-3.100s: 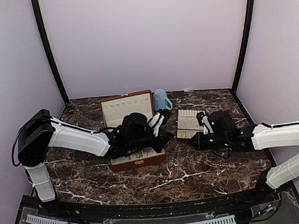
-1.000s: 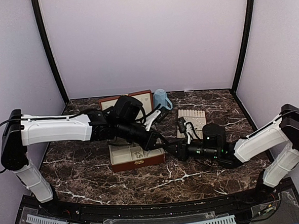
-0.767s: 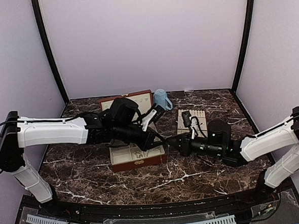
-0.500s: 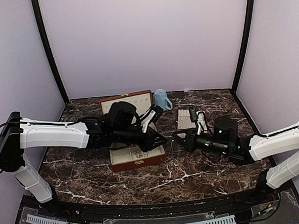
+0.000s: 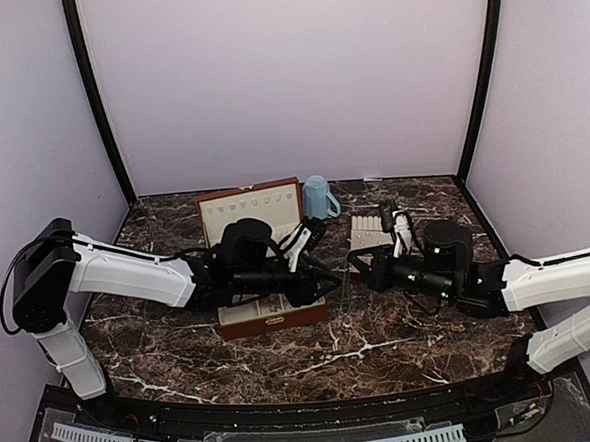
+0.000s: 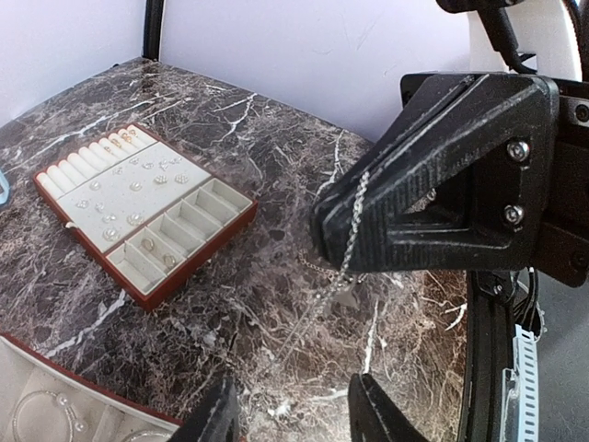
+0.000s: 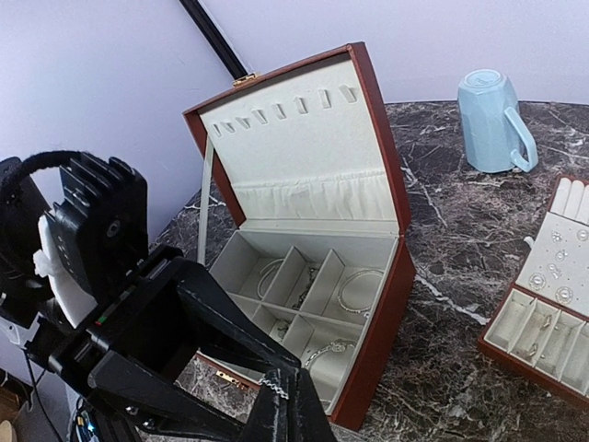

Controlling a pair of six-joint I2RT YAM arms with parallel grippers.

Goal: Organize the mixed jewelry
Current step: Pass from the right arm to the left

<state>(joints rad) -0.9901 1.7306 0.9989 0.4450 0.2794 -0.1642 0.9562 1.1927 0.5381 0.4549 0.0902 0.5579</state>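
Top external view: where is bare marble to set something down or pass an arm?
Free: the near strip of table before the box; the far right corner behind the tray. Crowded: between box and tray, where the left end effector faces the right end effector holding a chain.

The desk (image 5: 402, 337) looks like glossy dark-brown marble with white veins. The box (image 7: 373, 318) is polished reddish-brown wood, its lining (image 7: 294, 152) matt, cream and cloth-like. The mug (image 7: 492, 115) is smooth pale-blue glaze. The chain (image 6: 354, 216) is bright silvery metal, and the right gripper (image 6: 329, 235) is matt, faintly ridged black plastic.
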